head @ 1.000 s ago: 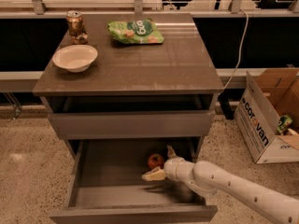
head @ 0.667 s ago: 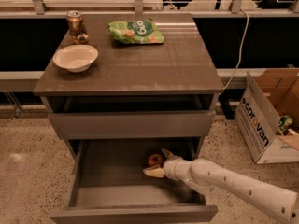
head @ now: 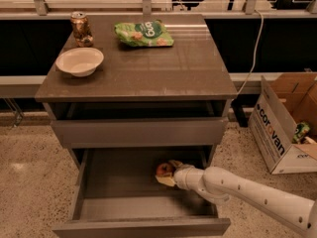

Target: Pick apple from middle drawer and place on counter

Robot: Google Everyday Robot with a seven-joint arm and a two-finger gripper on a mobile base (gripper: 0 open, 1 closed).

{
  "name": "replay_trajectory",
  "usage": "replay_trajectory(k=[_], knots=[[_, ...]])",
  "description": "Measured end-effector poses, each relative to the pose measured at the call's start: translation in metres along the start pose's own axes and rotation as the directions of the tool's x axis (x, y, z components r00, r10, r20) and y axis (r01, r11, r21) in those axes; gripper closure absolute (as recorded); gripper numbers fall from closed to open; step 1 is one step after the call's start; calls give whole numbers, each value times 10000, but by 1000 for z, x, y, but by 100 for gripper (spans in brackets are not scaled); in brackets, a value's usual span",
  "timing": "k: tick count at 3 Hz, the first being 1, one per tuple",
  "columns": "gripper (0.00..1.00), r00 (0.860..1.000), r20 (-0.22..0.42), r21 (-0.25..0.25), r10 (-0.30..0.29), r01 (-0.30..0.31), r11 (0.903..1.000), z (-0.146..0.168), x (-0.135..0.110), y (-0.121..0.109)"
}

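The apple (head: 162, 169) is small and red-orange and lies on the grey floor of the open middle drawer (head: 119, 182), right of centre and near the back. My gripper (head: 167, 174) reaches in from the right on a white arm and is right at the apple, partly covering its right side. The counter (head: 148, 68) is the glossy brown-grey slab on top of the cabinet, above the drawer.
On the counter stand a white bowl (head: 79, 61) at the left, a soda can (head: 80, 28) behind it and a green snack bag (head: 143, 32) at the back. The top drawer (head: 138, 130) is slightly open. A cardboard box (head: 285, 125) stands on the floor at the right.
My gripper has moved slightly down and toward the back of the drawer and closed the gap to the apple. The apple has stayed in place.
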State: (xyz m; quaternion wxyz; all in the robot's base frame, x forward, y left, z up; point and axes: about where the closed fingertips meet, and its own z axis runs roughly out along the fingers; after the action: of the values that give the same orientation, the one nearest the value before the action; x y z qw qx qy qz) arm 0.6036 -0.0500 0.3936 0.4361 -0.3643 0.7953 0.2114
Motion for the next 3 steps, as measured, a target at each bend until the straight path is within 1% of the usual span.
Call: replay_trajectory(k=[1, 2, 3], knots=[[95, 9944, 594, -264, -880, 897, 9956, -37, -36, 0], [100, 9561, 1344, -588, -2604, 2700, 9611, -111, -86, 18], [100, 8622, 1549, -431, -4824, 4937, 8686, -211, -140, 28]])
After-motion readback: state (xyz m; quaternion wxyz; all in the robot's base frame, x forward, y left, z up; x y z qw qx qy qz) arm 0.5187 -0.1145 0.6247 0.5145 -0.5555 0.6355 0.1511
